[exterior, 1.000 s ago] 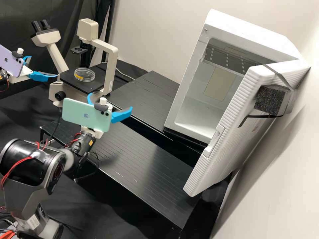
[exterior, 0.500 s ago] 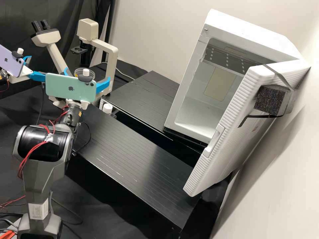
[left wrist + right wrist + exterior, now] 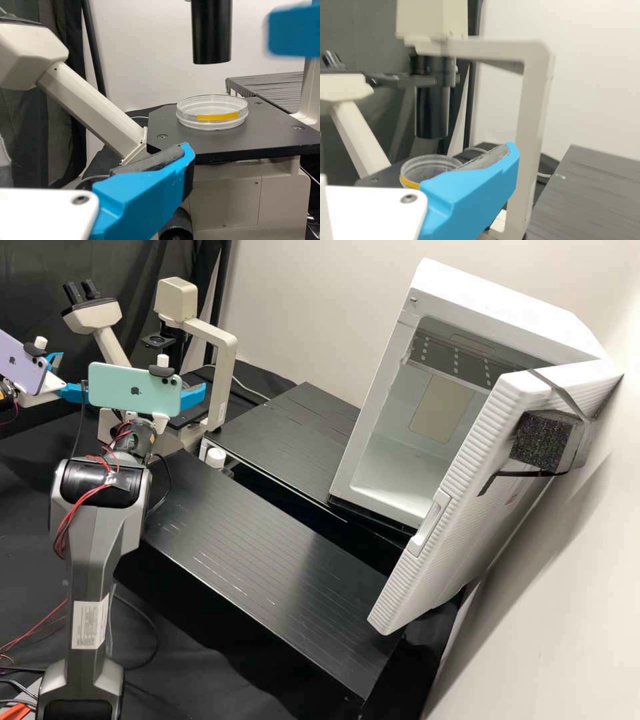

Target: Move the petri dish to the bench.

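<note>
At the upper left of the high view, the left end effector [image 3: 75, 393] stands open. Beside it, the right end effector [image 3: 193, 397] is also spread open, near the cream microscope [image 3: 222, 373]. The petri dish [image 3: 212, 111] sits flat on the microscope's black stage [image 3: 165, 122]. The black counter [image 3: 267, 553] crosses the centre; at the right, a white cabinet [image 3: 513, 307] has its door [image 3: 467, 467] open.
</note>
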